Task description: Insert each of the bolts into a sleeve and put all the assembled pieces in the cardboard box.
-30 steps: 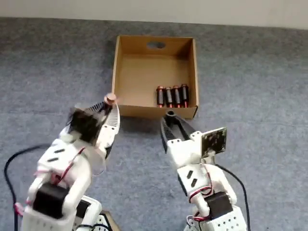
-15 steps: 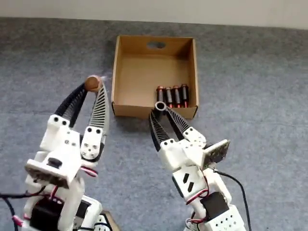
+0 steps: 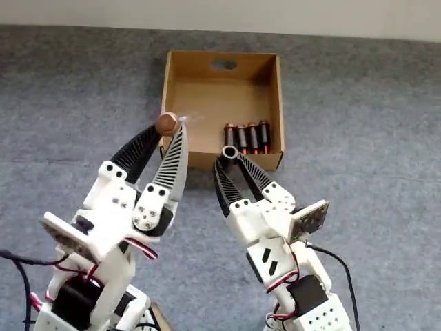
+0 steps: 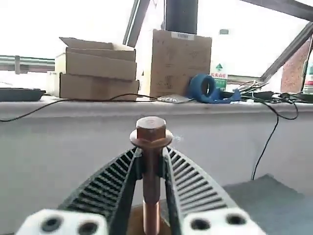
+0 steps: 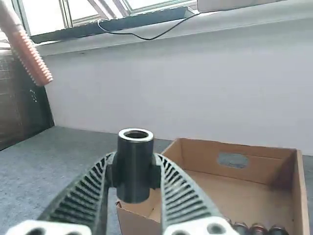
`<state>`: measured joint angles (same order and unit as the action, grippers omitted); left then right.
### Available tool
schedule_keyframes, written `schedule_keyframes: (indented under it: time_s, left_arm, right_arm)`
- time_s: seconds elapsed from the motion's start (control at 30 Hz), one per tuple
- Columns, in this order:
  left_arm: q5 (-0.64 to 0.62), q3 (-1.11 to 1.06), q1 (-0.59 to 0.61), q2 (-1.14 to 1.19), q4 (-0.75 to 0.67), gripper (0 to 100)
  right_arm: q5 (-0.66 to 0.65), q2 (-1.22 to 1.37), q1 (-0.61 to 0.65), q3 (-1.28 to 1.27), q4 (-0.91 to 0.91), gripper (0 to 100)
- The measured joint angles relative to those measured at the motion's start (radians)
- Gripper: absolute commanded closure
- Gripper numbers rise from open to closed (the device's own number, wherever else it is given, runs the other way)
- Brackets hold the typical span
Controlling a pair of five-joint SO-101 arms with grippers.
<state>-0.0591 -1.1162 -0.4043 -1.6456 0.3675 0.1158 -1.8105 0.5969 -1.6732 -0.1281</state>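
Here we go: my left pincer (image 3: 170, 131) is clamped on the copper-coloured hex-head bolt (image 3: 166, 124), gripping the shank just under the head. The head points up and the thread hangs below. In the high view the bolt sits over the near left corner of the open brown cardboard box (image 3: 279, 103). My right pincer (image 3: 229, 158) is closed around the dark cylindrical metal sleeve (image 3: 229, 152), which stands upright with its bore facing up, just in front of the box's near wall. Bolt and sleeve are near each other but apart.

Four assembled copper-and-dark pieces (image 3: 246, 137) already lie side by side in the box's near right corner, so I reckon this is the mating step for another pair (I can't say whether it's the last one).

From my right wrist, the threaded end hangs tilted, off to one side and above the sleeve's mouth. The next move looks like a matter of alignment. I bring the bolt across until its tip is over the bore, straighten it to match the sleeve's axis, then lower it gently. The right pincer needs a steady hold, since a skewed entry would catch on the rim. After that it's a short carry over the grey carpeted bench (image 3: 358, 138) into the box.
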Motion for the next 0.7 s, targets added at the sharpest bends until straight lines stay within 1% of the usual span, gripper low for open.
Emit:
schedule_keyframes:
  time_s: [0.1,0.2,0.3,0.43,0.5,0.7]
  left_arm:
    - [-0.041,0.000,-0.002,0.003,-0.011,99]
    - [-0.051,0.000,0.000,0.055,-0.097,99]
    - [-0.051,0.021,-0.011,0.164,-0.180,99]
    - [-0.052,0.044,-0.058,0.287,-0.199,99]
    - [-0.052,0.044,-0.083,0.296,-0.199,99]
    - [-0.052,0.046,-0.087,0.295,-0.201,99]
  right_arm:
    - [0.000,0.000,0.000,0.000,0.000,99.0]
    - [0.000,0.000,0.000,0.000,0.000,99.0]
    - [0.000,0.000,0.000,0.000,0.000,99.0]
    - [0.000,0.000,0.000,0.000,0.000,99.0]
    - [0.000,0.000,0.000,0.000,0.000,99.0]
    - [0.000,0.000,-0.031,0.000,0.000,99.0]
